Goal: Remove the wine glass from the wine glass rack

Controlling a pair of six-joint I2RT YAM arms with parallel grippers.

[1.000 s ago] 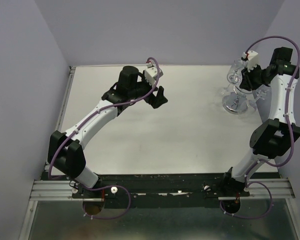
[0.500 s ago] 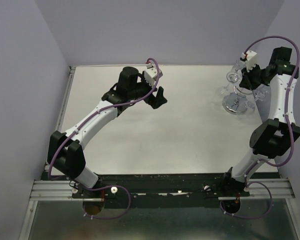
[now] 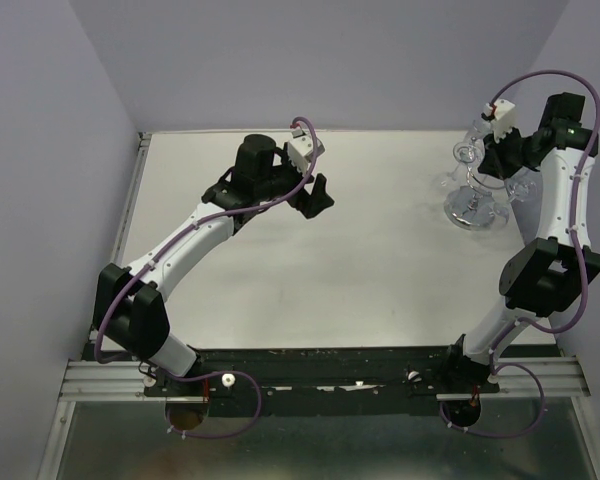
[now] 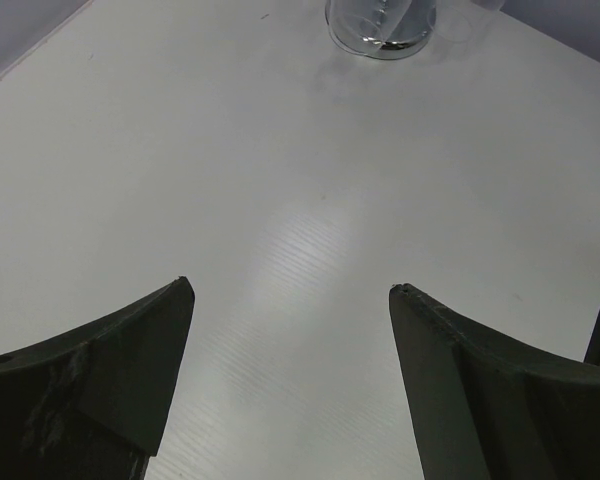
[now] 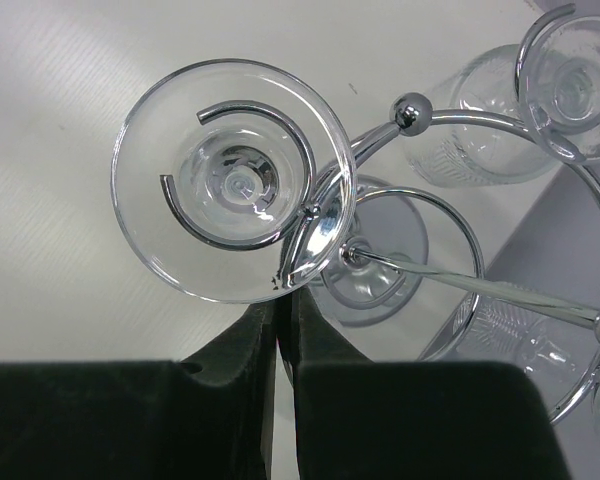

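Observation:
The wine glass rack (image 3: 472, 210) is a chrome wire stand at the far right of the table, with curled hook arms (image 5: 450, 120). A clear wine glass (image 5: 230, 180) hangs upside down in a curled hook, its round foot facing the right wrist camera; in the top view the glass (image 3: 465, 153) is on the rack's left side. My right gripper (image 5: 285, 295) is shut, its fingertips pinching the near rim of that foot; in the top view it (image 3: 485, 160) is over the rack. My left gripper (image 4: 290, 290) is open and empty over bare table; the top view shows it (image 3: 318, 195) at mid table.
Other glasses (image 5: 570, 80) hang on the rack's far hooks. The rack's mirror base (image 4: 380, 25) shows at the top of the left wrist view. Walls stand close behind and right of the rack. The white table (image 3: 330, 270) spreads between the arms.
My right gripper and the glass foot have shifted slightly toward the far side. The left arm has barely moved.

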